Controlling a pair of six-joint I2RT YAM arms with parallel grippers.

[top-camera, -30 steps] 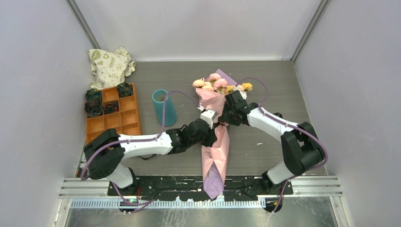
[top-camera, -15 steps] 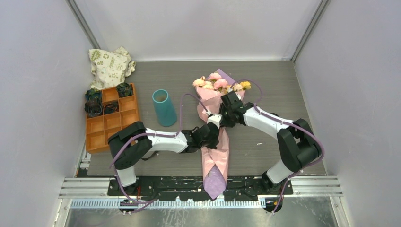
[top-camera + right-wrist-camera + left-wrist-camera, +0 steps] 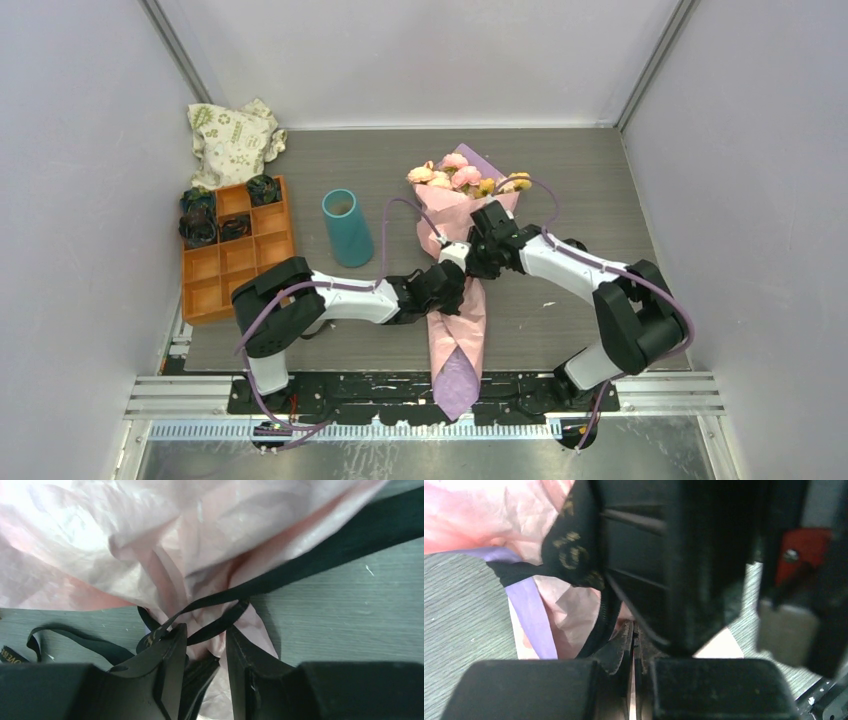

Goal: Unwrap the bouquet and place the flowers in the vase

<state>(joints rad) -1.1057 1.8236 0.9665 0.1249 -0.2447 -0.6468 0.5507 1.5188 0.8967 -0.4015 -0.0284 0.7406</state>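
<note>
I have the left arm lying low, elbow folded back close to its base and forearm stretched out to the right, with the wrist angled up and away from me. The left gripper has its tips pressed together and I can see no gap between them. The right arm bends sharply at its elbow on the far right and runs its forearm leftward and away. The right gripper meets the left one almost head to head, its black body filling the left wrist view. The right fingers stand apart, a clear gap between them
</note>
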